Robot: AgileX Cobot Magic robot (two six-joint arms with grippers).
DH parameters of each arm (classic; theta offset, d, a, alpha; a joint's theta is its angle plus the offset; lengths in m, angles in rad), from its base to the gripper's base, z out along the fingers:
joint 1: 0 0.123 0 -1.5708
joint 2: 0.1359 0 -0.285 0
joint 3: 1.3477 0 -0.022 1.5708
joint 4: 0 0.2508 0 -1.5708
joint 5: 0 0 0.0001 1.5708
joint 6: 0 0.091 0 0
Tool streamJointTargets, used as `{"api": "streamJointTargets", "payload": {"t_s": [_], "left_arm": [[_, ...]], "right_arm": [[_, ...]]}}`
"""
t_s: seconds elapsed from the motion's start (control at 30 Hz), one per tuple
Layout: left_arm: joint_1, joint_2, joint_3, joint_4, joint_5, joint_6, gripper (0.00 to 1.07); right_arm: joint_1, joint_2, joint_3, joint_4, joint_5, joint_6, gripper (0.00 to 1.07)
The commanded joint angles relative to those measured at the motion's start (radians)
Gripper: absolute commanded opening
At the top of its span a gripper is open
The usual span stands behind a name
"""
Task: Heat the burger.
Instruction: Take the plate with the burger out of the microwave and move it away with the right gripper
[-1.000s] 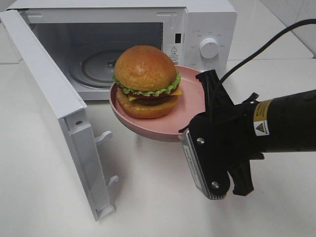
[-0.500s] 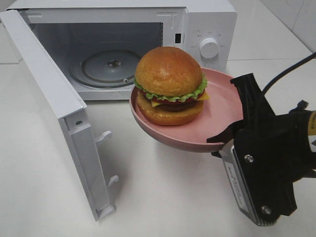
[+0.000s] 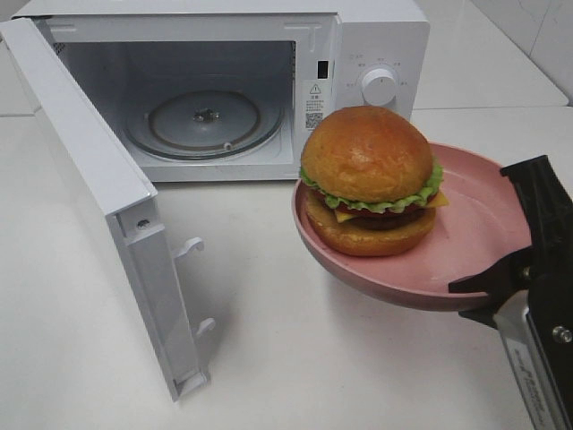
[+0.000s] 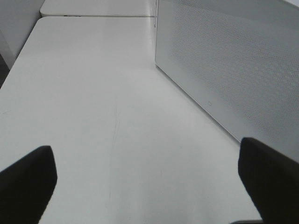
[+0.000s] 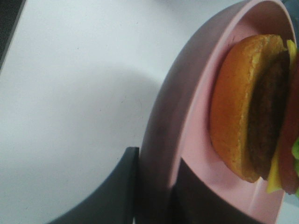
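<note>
The burger (image 3: 369,170), with a glossy brown bun, lettuce frill and dark patty, sits on a pink plate (image 3: 474,224) held in the air in front of the microwave's control panel. My right gripper (image 3: 512,253) is shut on the plate's right rim, one finger above and one below. In the right wrist view the burger (image 5: 252,107) lies close on the plate (image 5: 187,116), and my right gripper (image 5: 156,196) clamps the rim. My left gripper (image 4: 149,186) is open over bare table, holding nothing; the exterior view does not show it.
The white microwave (image 3: 376,54) stands at the back with its door (image 3: 81,170) swung wide open to the left and its glass turntable (image 3: 204,121) bare. The microwave's open door runs beside the left gripper. White table lies all around.
My right gripper has carried the plate and burger to the right and toward the table's front, away from the microwave's opening. The left gripper has stayed open.
</note>
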Motion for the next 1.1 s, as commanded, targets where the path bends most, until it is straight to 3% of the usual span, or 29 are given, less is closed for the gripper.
{"api": "streamJointTargets", "payload": {"t_s": [0.03,0.17,0.47,0.53,1.1], "left_arm": [[0.003,-0.006,0.003,0.0,-0.014,-0.001,0.98],[0.003,-0.006,0.003,0.0,-0.014,-0.001,0.98],[0.003,-0.006,0.003,0.0,-0.014,-0.001,0.98],[0.003,-0.006,0.003,0.0,-0.014,-0.001,0.98],[0.003,-0.006,0.003,0.0,-0.014,-0.001,0.98]], "right_arm": [[-0.005,-0.038,-0.012,-0.072,-0.011,0.096,0.0],[-0.005,-0.067,-0.012,-0.274,0.087,0.37,0.0],[-0.005,-0.07,-0.012,-0.475,0.227,0.644,0.0],[-0.005,-0.07,-0.012,-0.558,0.284,0.799,0.0],[-0.005,-0.07,-0.012,-0.641,0.552,1.198,0.0]]}}
